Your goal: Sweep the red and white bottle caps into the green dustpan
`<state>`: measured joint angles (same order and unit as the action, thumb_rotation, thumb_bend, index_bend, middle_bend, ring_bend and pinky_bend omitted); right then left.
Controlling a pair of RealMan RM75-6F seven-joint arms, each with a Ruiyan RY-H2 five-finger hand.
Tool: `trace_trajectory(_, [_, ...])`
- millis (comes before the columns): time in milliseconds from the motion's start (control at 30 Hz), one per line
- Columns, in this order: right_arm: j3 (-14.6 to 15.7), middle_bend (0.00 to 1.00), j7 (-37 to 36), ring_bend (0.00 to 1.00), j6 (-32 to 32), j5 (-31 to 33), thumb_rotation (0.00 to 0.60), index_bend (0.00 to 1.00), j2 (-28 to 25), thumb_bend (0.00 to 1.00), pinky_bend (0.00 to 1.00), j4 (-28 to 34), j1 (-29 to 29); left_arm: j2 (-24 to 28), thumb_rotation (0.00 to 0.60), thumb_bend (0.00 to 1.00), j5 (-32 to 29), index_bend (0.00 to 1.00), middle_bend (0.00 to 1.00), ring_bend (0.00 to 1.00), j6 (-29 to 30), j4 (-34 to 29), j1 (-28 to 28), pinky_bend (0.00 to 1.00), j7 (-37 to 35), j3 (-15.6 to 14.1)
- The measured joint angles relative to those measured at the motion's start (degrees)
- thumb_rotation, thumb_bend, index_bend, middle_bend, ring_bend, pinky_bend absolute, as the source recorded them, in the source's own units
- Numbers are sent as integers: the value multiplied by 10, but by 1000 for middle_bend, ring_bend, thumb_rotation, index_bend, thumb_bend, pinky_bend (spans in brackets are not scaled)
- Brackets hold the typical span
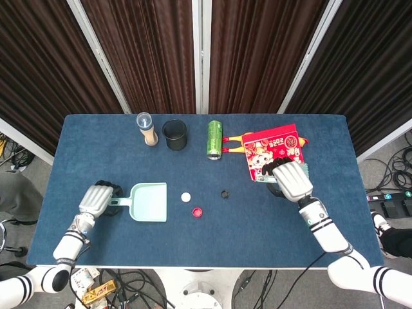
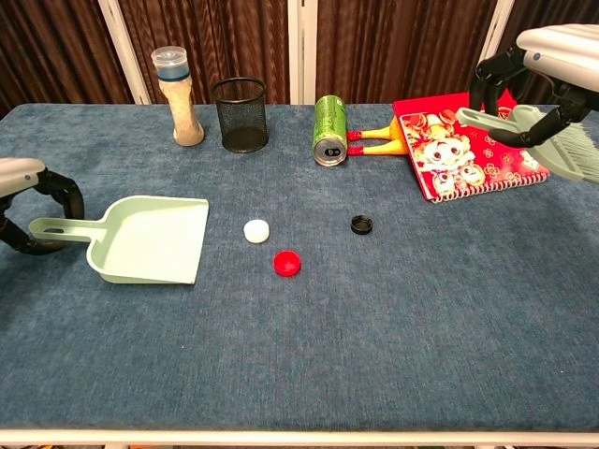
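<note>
The green dustpan (image 1: 149, 201) (image 2: 150, 238) lies flat at the table's left, mouth facing right. To its right sit the white cap (image 1: 186, 197) (image 2: 256, 229) and the red cap (image 1: 197, 210) (image 2: 286, 264). My left hand (image 1: 96, 199) (image 2: 28, 206) is at the end of the dustpan's handle (image 2: 51, 227), fingers curled above it and thumb below; whether they press it is unclear. My right hand (image 1: 291, 180) (image 2: 552, 51) holds a green brush (image 2: 552, 140) in the air over the red notebook's right end.
A black cap (image 1: 225, 193) (image 2: 362, 224) lies right of the two caps. Along the back stand a spice jar (image 2: 178, 95), a black mesh cup (image 2: 241, 114), a lying green can (image 2: 328, 129), a rubber chicken (image 2: 379, 140) and the red notebook (image 2: 468, 154).
</note>
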<state>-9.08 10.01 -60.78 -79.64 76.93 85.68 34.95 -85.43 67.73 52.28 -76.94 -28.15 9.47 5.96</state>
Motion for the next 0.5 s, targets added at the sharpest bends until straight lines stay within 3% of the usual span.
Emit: trace_trajectory(500, [9,638,-3,336,3,2,600,681,7,366,372,-7,0,-4,600,375,9,524,477,316,-5,9,-9,209,-23,-6])
